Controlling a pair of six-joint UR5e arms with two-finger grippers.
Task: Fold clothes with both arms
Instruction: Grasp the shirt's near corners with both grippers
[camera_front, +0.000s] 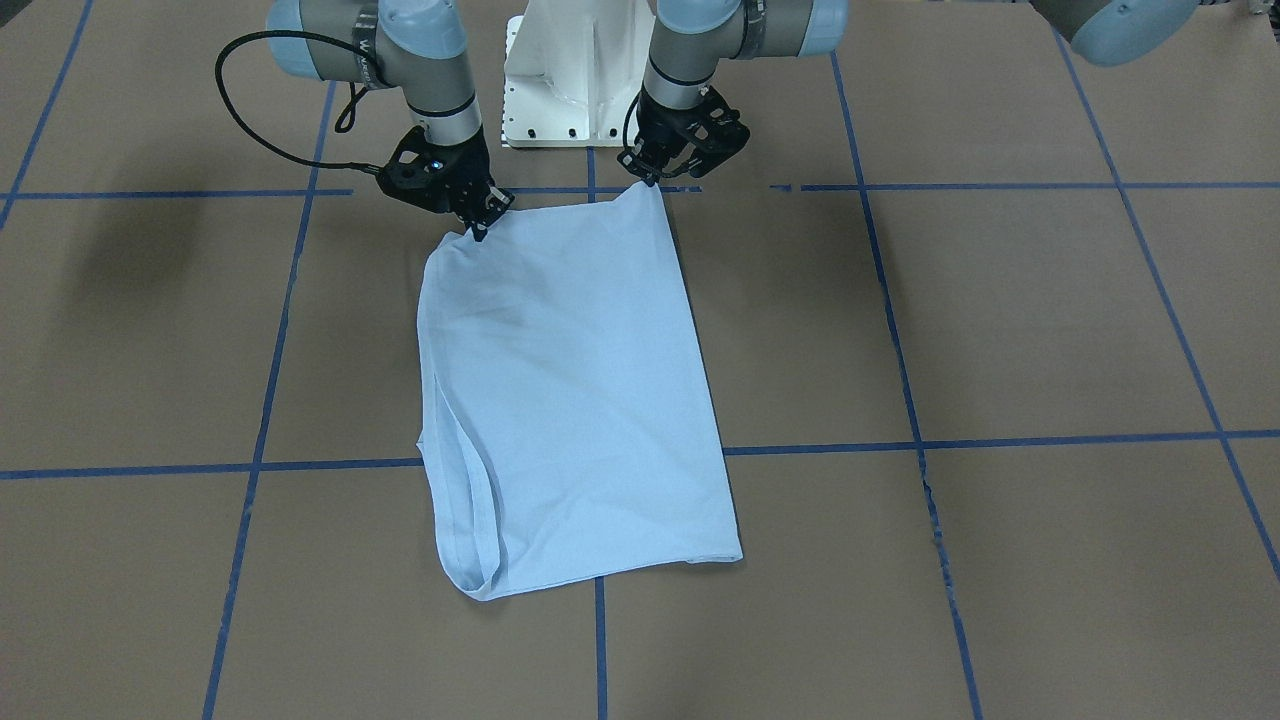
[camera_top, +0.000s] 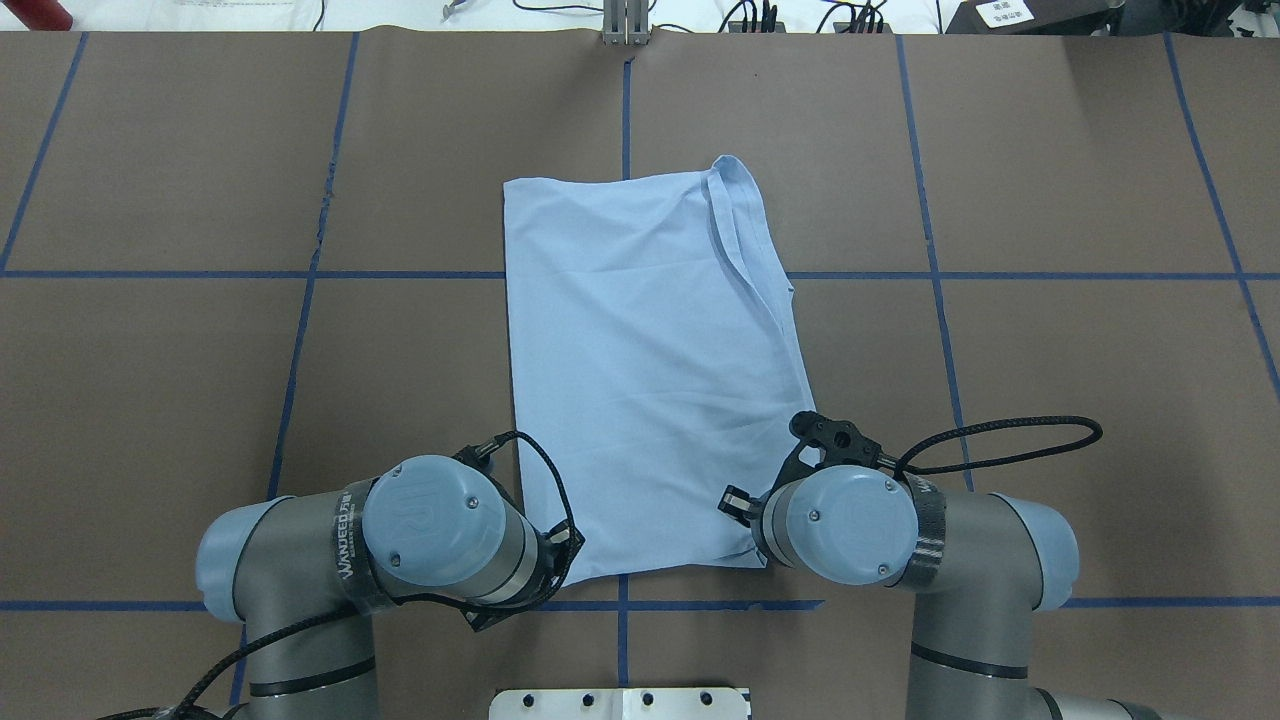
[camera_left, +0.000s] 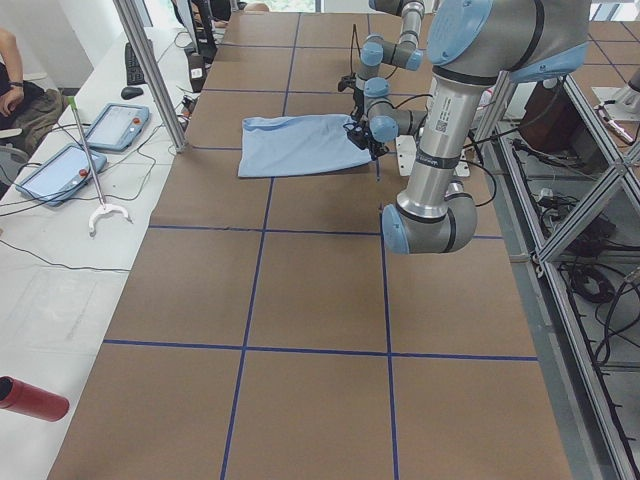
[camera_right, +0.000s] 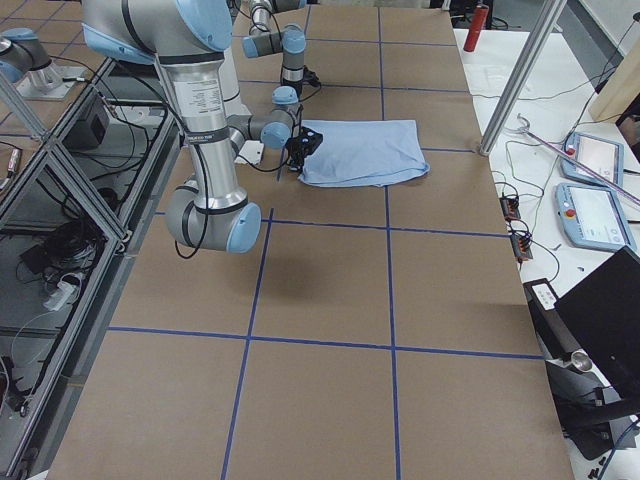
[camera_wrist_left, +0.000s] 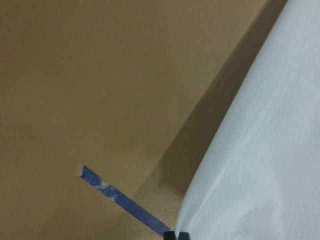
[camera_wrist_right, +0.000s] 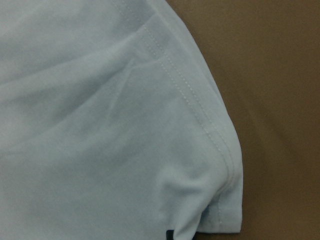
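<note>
The pale light-blue T-shirt lies folded lengthwise into a long rectangle on the brown table, with one hem end toward the robot. Neither collar nor print shows. My left gripper is shut on the near corner on that view's right and lifts it into a small peak. My right gripper is shut on the other near corner, where the cloth bunches. In the overhead view the shirt runs away from both wrists, which hide the fingers. The left wrist view shows the shirt's edge, the right wrist view a stitched hem.
The white pedestal base stands just behind the grippers. Blue tape lines grid the brown table. Beside the table are a metal post, two tablets, a red cylinder and a person's arm.
</note>
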